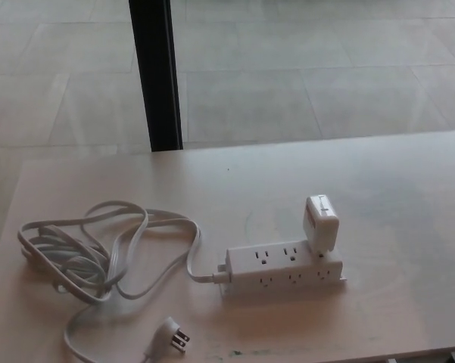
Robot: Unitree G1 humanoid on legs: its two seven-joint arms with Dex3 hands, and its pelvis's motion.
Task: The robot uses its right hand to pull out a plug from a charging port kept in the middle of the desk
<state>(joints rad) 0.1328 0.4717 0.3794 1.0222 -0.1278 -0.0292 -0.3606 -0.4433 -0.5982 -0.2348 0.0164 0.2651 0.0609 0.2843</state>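
A white power strip (282,268) lies on the pale wooden desk (394,197), a little right of the middle and near the front edge. A white block-shaped plug adapter (320,223) stands upright in the strip's rightmost top socket. The other sockets show bare. The strip's white cord (98,249) runs left into a loose coil, and its own pronged plug (172,333) lies unplugged at the front edge. Neither of my hands shows in the head view.
A black vertical post (156,76) rises behind the desk's far edge at the left. Grey tiled floor (310,68) lies beyond the desk. The desk's front edge runs just below the strip.
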